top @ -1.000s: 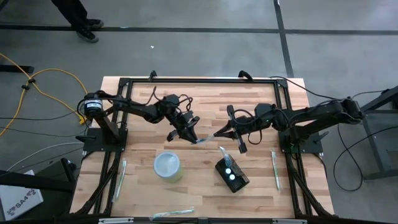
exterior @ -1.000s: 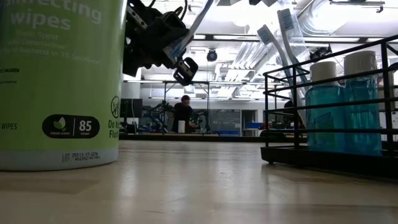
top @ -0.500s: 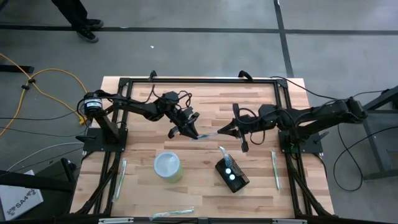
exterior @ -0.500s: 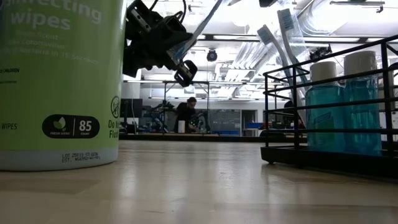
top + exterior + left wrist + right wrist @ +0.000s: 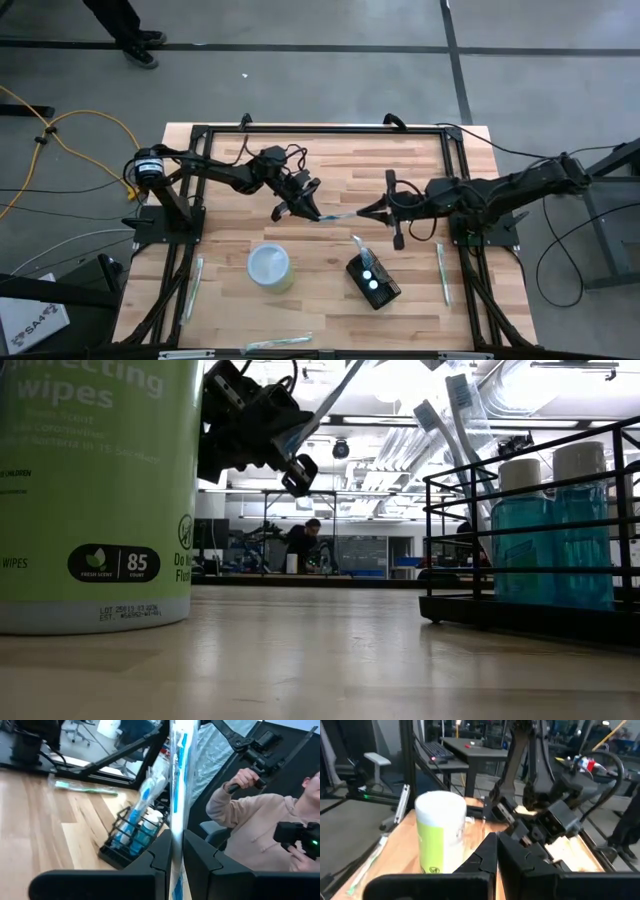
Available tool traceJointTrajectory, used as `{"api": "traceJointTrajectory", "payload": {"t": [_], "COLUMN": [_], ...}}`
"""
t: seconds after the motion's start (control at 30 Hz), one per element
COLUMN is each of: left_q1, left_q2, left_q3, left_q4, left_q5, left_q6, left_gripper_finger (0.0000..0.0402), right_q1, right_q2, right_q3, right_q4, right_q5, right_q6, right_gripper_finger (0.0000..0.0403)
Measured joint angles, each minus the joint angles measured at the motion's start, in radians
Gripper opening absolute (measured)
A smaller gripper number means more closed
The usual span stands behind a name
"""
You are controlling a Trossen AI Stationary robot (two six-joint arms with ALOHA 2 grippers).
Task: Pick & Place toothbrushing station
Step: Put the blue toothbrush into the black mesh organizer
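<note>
High view: toothbrushing station [image 5: 373, 281] sits near, below and right of left tool [image 5: 303, 208], clamped on packaged toothbrush [image 5: 335, 217].

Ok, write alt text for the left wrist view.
The left gripper is shut on a packaged toothbrush standing upright between its dark fingers. Beyond it, on the wooden table, sits a black wire rack holding blue bottles and a toothbrush; a person in a pale hoodie sits behind.
</note>
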Motion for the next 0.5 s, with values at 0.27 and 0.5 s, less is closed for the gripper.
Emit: {"api": "traceJointTrajectory", "payload": {"t": [0.27, 0.5], "left_q1": [0.001, 0.001], "left_q2": [0.002, 0.002], "left_q3": [-0.003, -0.003], "left_q4": [-0.009, -0.007], "left_q5": [-0.014, -0.014], "left_q6": [-0.002, -0.004], "left_gripper_finger": [0.0033, 0.0033], "right_q1": [0.008, 0.008], "right_q2": [-0.003, -0.002], "right_q3": [0.001, 0.001], "right_q4": [0.009, 0.005], "right_q5": [0.004, 0.035], "right_q6": [-0.012, -0.016], "right_gripper_finger": [0.0003, 0.0003]}}
